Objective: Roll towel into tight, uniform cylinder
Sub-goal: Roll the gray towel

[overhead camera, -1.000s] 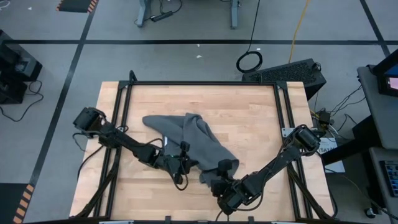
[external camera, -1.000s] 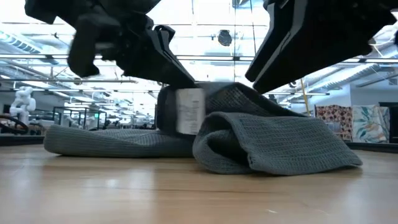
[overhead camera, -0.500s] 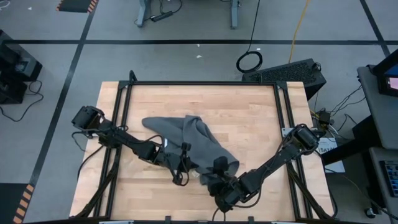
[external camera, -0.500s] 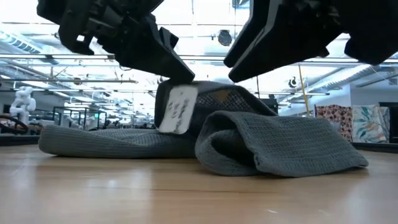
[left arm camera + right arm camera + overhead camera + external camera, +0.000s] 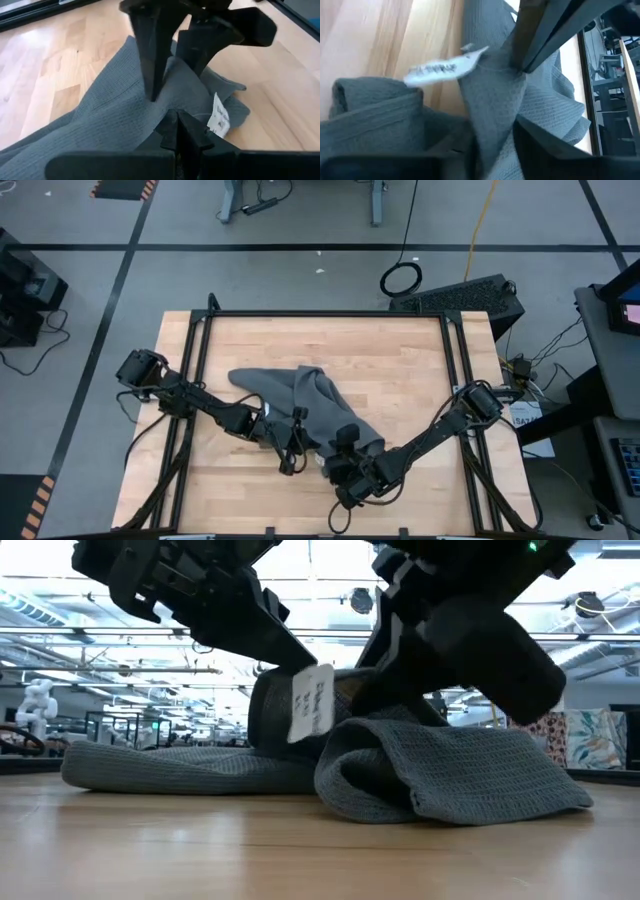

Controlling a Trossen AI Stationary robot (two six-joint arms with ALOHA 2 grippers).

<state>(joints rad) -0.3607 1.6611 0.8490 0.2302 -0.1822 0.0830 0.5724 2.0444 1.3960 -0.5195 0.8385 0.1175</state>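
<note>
Towel [image 5: 450, 775] lies crumpled on the desk [image 5: 400, 370], near front edge, not yet rolled. Right fingers [image 5: 345, 452] straddle a raised fold, not visibly closed on it. Left fingers [image 5: 292, 442] clamped on the hem beside the white tag [image 5: 312, 715]. Cloth looks soft, limp, light: grip hems, keep tension.

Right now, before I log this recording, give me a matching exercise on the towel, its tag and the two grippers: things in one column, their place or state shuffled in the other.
Things:
1. towel
2. white tag
3. left gripper
4. right gripper

Places or states:
A. dangles from a raised fold of cloth
B. shut, pinching that raised fold
C. lies in a loose crumpled heap on the table, not rolled
D. sits at the heap's end on the right arm's side, near the table's front edge

Pairs: 1-C, 2-A, 3-B, 4-D
</note>
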